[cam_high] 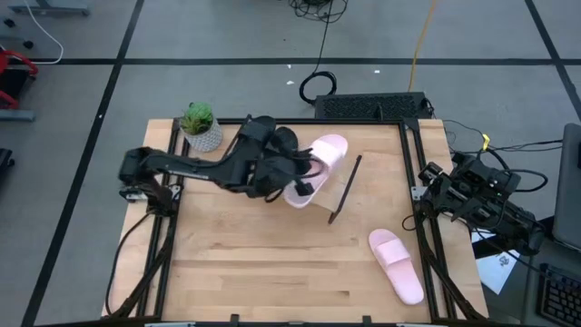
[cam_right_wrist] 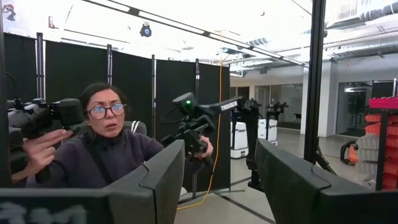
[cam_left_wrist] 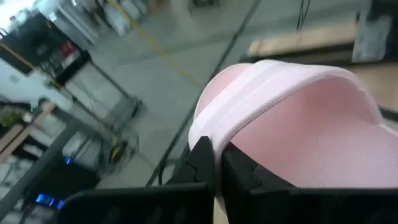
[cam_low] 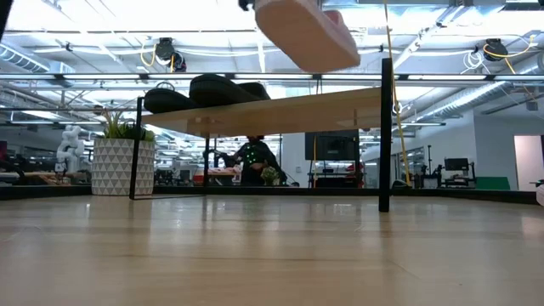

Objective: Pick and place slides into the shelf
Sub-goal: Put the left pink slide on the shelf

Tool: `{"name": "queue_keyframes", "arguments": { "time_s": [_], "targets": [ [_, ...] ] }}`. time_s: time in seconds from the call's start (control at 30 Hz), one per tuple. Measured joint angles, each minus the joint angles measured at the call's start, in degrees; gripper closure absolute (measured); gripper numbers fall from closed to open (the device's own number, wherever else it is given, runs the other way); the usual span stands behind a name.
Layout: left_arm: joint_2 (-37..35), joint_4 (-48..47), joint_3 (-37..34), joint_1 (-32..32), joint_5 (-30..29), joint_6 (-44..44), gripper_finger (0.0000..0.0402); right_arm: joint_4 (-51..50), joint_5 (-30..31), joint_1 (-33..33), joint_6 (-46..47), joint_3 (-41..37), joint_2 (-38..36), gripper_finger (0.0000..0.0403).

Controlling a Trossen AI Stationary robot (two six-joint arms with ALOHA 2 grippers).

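Your left gripper (cam_high: 298, 173) is over the shelf (cam_low: 340, 105), jaws clamped on the strap of a pink slide (cam_high: 320, 163); the left wrist view shows the dark fingers (cam_left_wrist: 202, 163) pinching the strap's edge, the sole hanging beyond them; from table height the pink slide (cam_low: 306, 34) floats clear above the plank, tilted, not touching it. The two black slides (cam_low: 204, 92) already sit on the plank toward the plant pot (cam_low: 123, 166), so I judge you're halfway, with this one to set down beside them; the second pink slide (cam_high: 397, 264) lies on the tabletop (cam_high: 272, 272) near your right arm, well apart from the shelf.

To do this well, level the slide before you lower it; as it hangs, one end looks set to land first and it could tip or skid off the plank; bring it down in the open stretch of plank next to the black pair, not on top of them; let the sole rest flat before you open, then lift straight up so the strap doesn't snag a finger.

Your right gripper (cam_right_wrist: 214, 180) waits off the table's right edge, jaws apart and empty, pointed out at the room, where a person (cam_right_wrist: 102, 149) sits holding controls.
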Motion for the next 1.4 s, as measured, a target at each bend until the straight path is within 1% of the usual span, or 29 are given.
{"name": "queue_keyframes", "arguments": {
  "time_s": [0.1, 0.17, 0.23, 0.3, 0.5, 0.67, 0.77, 0.83, 0.9, 1.1, 1.23, 1.33, 1.4],
  "targets": [
    [-5.7, 13.5, -9.9, -0.5, 0.1, 1.9, 0.0401, 0.0, 1.3, 0.0, 0.0, 0.0, 0.0, 0.0216],
    [-9.1, 18.9, -14.8, -0.7, 0.2, 1.9, 0.0401, -0.1, 1.9, 0.0, 0.0, 0.0, 0.0, 0.0216],
    [-10.5, 21.0, -18.0, -1.0, -0.7, 1.7, 0.0402, -0.2, 2.8, 0.0, -0.1, 0.0, 0.0, 0.0216],
    [-10.4, 20.1, -19.6, -1.4, -2.9, 1.2, 0.0402, -0.2, 3.8, 0.0, -0.7, 0.0, 0.0, 0.0216],
    [-9.1, 20.9, -19.9, -1.5, -7.2, -2.2, 0.0401, -0.2, 4.2, 0.0, -1.8, 0.0, 0.0, 0.0216],
    [-9.0, 24.8, -19.9, -1.4, -8.3, -3.3, 0.0401, -0.2, 4.1, 0.0, -3.0, 0.0, 0.0, 0.0216],
    [-8.9, 25.4, -19.9, -1.5, -8.3, -4.9, 0.0402, -0.2, 4.0, 0.0, -3.4, 0.0, 0.0, 0.0216],
    [-7.4, 26.8, -19.8, -1.4, -9.1, -5.6, 0.0402, -0.2, 4.0, 0.0, -3.7, 0.0, 0.0, 0.0216],
    [-6.0, 26.6, -19.8, -1.4, -9.5, -5.7, 0.0402, -0.3, 4.0, 0.0, -3.7, 0.0, 0.0, 0.0216],
    [-2.7, 30.6, -19.7, -1.1, -10.8, -4.7, 0.0402, -1.3, 4.0, 0.0, -3.6, 0.0, 0.0, 0.0216],
    [-2.3, 30.5, -18.9, -0.9, -11.2, -4.8, 0.0402, -1.9, 4.0, 0.0, -4.1, 0.0, 0.0, 0.0216],
    [-1.7, 29.9, -18.8, -0.9, -12.7, -4.9, 0.0402, -2.6, 3.9, 0.0, -5.3, 0.0, 0.0, 0.0216],
    [-0.2, 30.7, -18.8, -0.9, -13.0, -5.1, 0.0402, -3.3, 4.0, 0.0, -6.1, 0.0, 0.0, 0.0216]
  ]
}}
